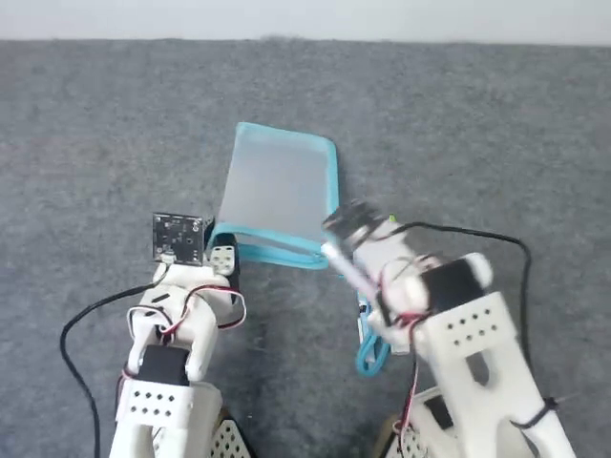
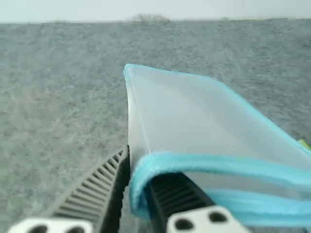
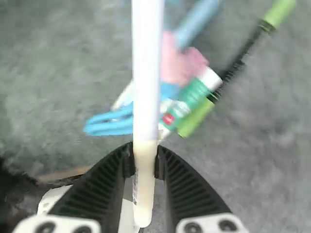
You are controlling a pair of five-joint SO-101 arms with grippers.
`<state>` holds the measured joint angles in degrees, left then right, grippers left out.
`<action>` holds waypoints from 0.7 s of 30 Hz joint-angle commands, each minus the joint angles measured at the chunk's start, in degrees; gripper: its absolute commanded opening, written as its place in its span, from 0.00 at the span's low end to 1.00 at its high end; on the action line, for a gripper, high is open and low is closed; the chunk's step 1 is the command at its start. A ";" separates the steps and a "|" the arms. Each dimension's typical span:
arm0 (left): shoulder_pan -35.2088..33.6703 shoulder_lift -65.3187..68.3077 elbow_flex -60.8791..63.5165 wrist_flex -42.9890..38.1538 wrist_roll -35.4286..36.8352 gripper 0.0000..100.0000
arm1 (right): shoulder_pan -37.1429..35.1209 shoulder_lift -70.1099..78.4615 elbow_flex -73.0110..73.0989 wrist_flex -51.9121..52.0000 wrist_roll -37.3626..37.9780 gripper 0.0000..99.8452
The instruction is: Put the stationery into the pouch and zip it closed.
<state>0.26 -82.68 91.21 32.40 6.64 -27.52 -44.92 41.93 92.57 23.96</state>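
The pouch (image 1: pixel 282 191) is frosted and see-through with a turquoise border. It lies mid-bench (image 1: pixel 496 124), mouth facing 6 o'clock. The left pincer (image 2: pixel 138 170) is clamped on the rim at the pouch's 7 o'clock corner. The right pincer (image 3: pixel 144 155), at its 5 o'clock corner, is closed tight round a white pen (image 3: pixel 146 87). Beneath lie blue scissors (image 3: pixel 109 124), a green marker (image 3: pixel 194 104) and a pink item (image 3: pixel 177 68), all blurred. From above, the right arm covers most of them.
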 commanded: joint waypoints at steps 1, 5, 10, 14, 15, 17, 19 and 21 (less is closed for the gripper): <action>2.81 0.97 -1.01 -2.64 0.62 0.01 | -6.11 -1.80 -3.52 0.48 0.70 0.01; 3.34 0.97 -0.92 -2.64 0.53 0.01 | -6.11 -1.36 -3.60 -1.10 -0.62 0.01; 4.48 0.97 -0.92 -2.46 0.53 0.01 | -5.76 6.46 -7.56 -2.51 -3.16 0.01; 7.21 0.97 -0.84 -1.76 0.53 0.01 | -3.30 17.10 -17.14 -2.77 -6.86 0.01; 7.74 0.79 -0.84 -1.58 0.44 0.01 | -2.59 20.09 -20.13 -2.59 -7.56 0.01; 7.91 0.97 -0.84 -1.58 0.44 0.01 | -1.36 26.33 -26.29 -2.24 -9.49 0.01; 7.91 0.97 -0.84 -1.58 0.44 0.01 | -0.84 32.75 -32.53 -1.01 -11.16 0.01; 7.91 0.97 -0.75 -1.58 0.44 0.01 | -0.75 39.43 -39.30 1.36 -12.31 0.01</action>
<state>7.65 -82.68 91.21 31.87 6.64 -29.54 -12.75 13.89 91.69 14.11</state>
